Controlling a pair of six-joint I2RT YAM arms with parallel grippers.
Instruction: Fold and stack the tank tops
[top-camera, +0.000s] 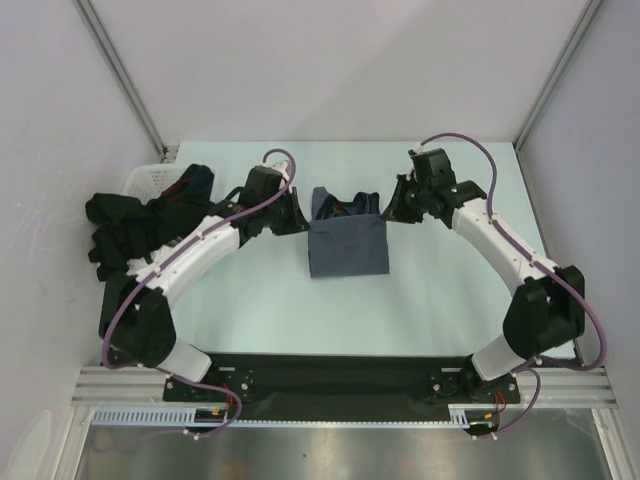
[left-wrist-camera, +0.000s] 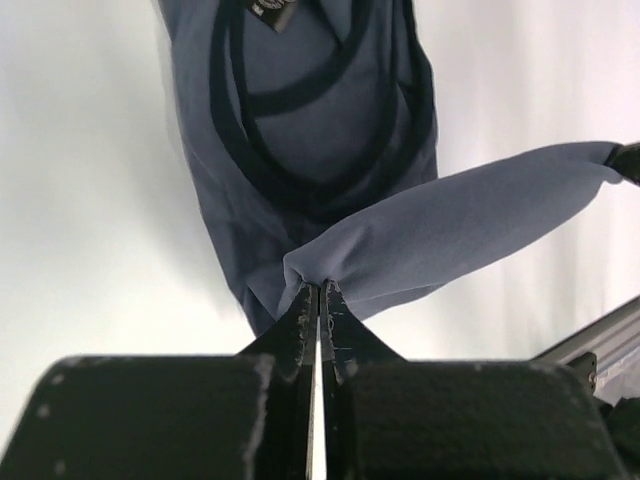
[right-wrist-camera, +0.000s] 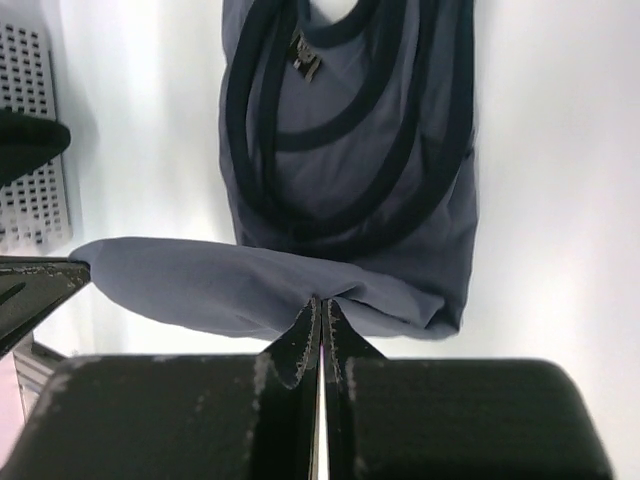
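The slate blue-grey cloth tank top with dark trim (top-camera: 348, 245) is lying mid-table on the pale tabletop (top-camera: 440, 300), one folded edge lifting and stretching between both arms; the left gripper (left-wrist-camera: 318, 292) is pinching one corner, jaws closed on cloth; the right gripper (right-wrist-camera: 320, 305) is clamping the other likewise; the larger plain black tank top (top-camera: 120, 235) is sitting heaped far left against a white perforated plastic basket (top-camera: 143, 178)

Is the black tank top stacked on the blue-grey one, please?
No, the black tank top sits heaped by the basket, apart from the blue-grey tank top.
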